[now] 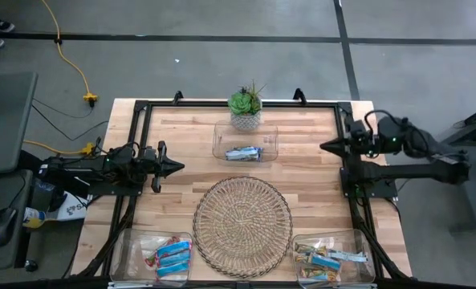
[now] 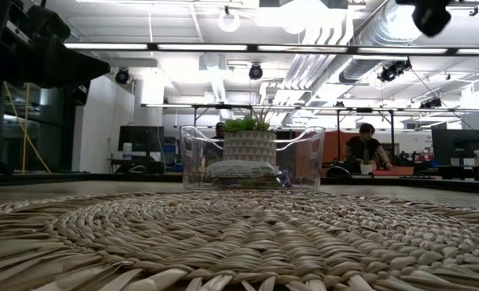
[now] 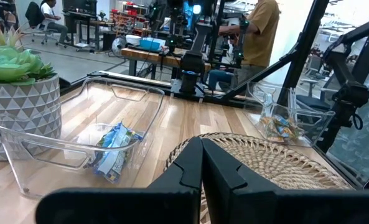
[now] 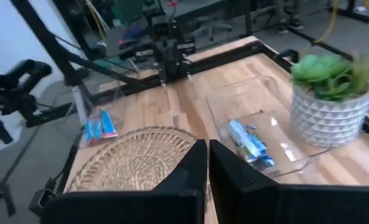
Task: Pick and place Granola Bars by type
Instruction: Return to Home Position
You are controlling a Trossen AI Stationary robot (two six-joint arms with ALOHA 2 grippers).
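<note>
On the light wooden plank table [image 1: 181, 136], the granola bars are sorted by wrapper across three clear plastic bins with rounded corners.
- Bright blue bars with white and red print [image 1: 170, 257]: flat oblongs with glossy wrappers, lying roughly side by side in the bottom-left bin [image 1: 125, 245] of the high view.
- Tan-green bars [image 1: 324, 260]: a loose overlapping heap in the bottom-right bin [image 1: 360, 241].
- Silvery-blue bars [image 1: 244, 152]: crinkled foil, in the top-centre bin [image 1: 219, 132], just beside the green succulent [image 1: 246, 111] in its white pot with triangle relief.

The round woven wicker tray [image 1: 242, 217], with a coiled spiral weave and a frayed straw rim, sits between the three bins.

The left gripper [image 1: 178, 167] is over the table's left part, pointing inward, with its dark fingers pressed together. The right gripper [image 1: 324, 146] is over the right part, level with the top-centre bin and pointing inward. Its fingers are closed to a thin slit.
</note>
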